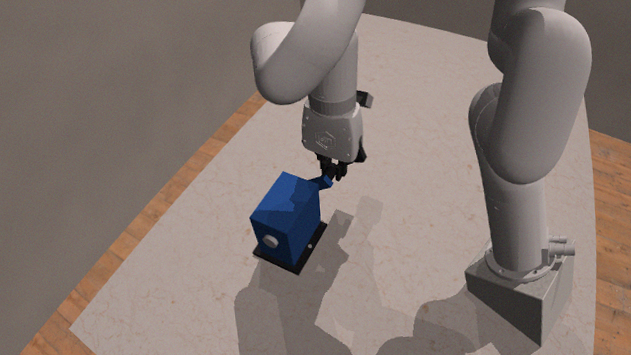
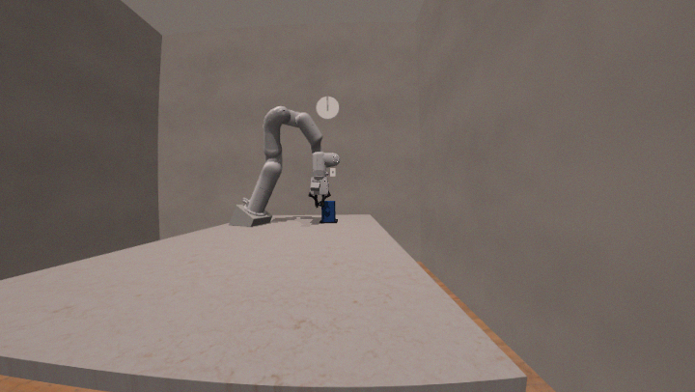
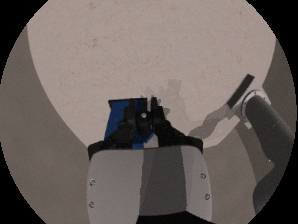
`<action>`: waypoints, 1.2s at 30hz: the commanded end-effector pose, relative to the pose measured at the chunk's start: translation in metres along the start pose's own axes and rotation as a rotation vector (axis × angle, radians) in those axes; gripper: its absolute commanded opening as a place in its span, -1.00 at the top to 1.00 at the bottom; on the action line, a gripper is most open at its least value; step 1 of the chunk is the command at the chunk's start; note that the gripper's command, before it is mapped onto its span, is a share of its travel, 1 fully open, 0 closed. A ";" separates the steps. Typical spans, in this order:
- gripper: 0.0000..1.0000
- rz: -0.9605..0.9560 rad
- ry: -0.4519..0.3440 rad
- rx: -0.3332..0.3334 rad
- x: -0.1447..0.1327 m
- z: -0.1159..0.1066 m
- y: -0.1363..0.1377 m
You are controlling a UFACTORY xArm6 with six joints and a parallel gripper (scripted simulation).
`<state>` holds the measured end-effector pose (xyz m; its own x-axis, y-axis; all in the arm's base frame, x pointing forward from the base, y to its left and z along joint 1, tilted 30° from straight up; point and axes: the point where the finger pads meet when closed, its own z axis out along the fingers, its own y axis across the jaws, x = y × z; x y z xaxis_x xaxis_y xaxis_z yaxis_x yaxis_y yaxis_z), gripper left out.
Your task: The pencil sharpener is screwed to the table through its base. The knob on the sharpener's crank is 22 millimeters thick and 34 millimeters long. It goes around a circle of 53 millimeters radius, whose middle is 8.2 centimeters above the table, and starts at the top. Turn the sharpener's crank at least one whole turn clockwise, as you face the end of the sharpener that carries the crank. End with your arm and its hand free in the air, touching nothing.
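Note:
The blue pencil sharpener (image 1: 289,221) stands on a black base plate on the table, with a white round port on its near face. Its blue crank knob (image 1: 326,181) sticks out from the far end, near the top of the body. My gripper (image 1: 334,172) points down from above and is shut on the knob. In the exterior view the sharpener (image 2: 328,211) is small, and the gripper (image 2: 319,200) is at its left upper side. In the wrist view the black fingers close over the blue knob, and most of the sharpener is hidden behind them.
The arm's grey base (image 1: 522,286) stands on the table to the right of the sharpener. The table's curved edge (image 1: 167,187) and the wooden floor lie to the left. A round white clock (image 2: 326,106) hangs on the back wall.

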<state>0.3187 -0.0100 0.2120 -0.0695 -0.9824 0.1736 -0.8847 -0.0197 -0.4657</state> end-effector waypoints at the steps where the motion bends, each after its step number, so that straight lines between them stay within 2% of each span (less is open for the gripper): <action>1: 1.00 0.000 -0.003 0.002 0.000 -0.009 -0.009; 16: 1.00 0.000 -0.003 0.002 0.000 -0.017 -0.025; 36: 1.00 0.000 -0.003 0.002 0.000 -0.017 -0.027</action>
<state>0.3340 -0.0064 0.2383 -0.0683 -0.9828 0.1718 -0.8850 -0.0198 -0.4652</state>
